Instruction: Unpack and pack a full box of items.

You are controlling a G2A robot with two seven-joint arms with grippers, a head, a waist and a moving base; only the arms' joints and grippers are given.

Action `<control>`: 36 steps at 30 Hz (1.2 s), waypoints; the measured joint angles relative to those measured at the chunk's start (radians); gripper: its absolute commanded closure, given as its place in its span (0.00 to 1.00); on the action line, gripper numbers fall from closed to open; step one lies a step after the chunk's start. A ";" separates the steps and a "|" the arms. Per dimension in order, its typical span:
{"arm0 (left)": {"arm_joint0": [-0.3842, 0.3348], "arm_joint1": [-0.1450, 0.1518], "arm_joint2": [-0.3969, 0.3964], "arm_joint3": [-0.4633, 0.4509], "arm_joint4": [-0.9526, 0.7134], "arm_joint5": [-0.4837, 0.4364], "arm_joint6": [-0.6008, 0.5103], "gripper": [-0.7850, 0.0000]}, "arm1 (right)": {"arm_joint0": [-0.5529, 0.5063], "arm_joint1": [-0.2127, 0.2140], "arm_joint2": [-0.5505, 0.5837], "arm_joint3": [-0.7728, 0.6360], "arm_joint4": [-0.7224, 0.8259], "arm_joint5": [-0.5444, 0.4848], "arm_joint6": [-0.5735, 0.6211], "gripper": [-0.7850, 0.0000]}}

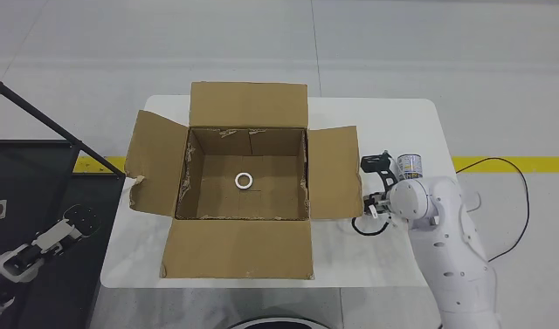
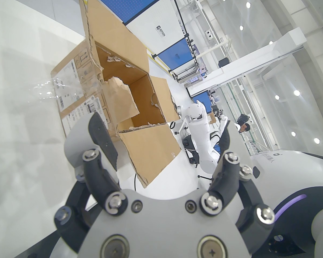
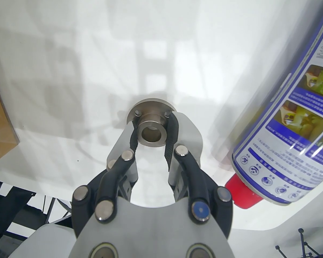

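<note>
Steel, I'd guess — the flanged bushing (image 3: 152, 133) stands on the table (image 3: 150, 41) beside the spray can (image 3: 293, 124), my right gripper (image 3: 153, 136) clamped across its hub; heavy, rigid, slick, I judge.

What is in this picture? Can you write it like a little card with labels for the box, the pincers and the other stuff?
Box: cardboard box, all four flaps open, in the middle of the table.
Inside: one white ring on the box floor.
Right arm: right pincer shut on a metal bushing, to the right of the box.
Nearby: spray can on the table beside the right pincer.
Left arm: left pincer open and empty, off the table's left side.
</note>
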 measured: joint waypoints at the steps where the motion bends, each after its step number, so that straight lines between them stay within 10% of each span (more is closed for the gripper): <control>1: 0.000 0.000 0.000 0.000 0.000 0.000 0.000 0.00 | 0.001 0.000 -0.001 0.002 0.000 0.000 0.000 0.98; 36: 0.000 0.000 0.000 0.000 0.000 0.000 0.000 0.00 | 0.176 0.006 0.014 -0.227 -0.015 0.116 -0.190 1.00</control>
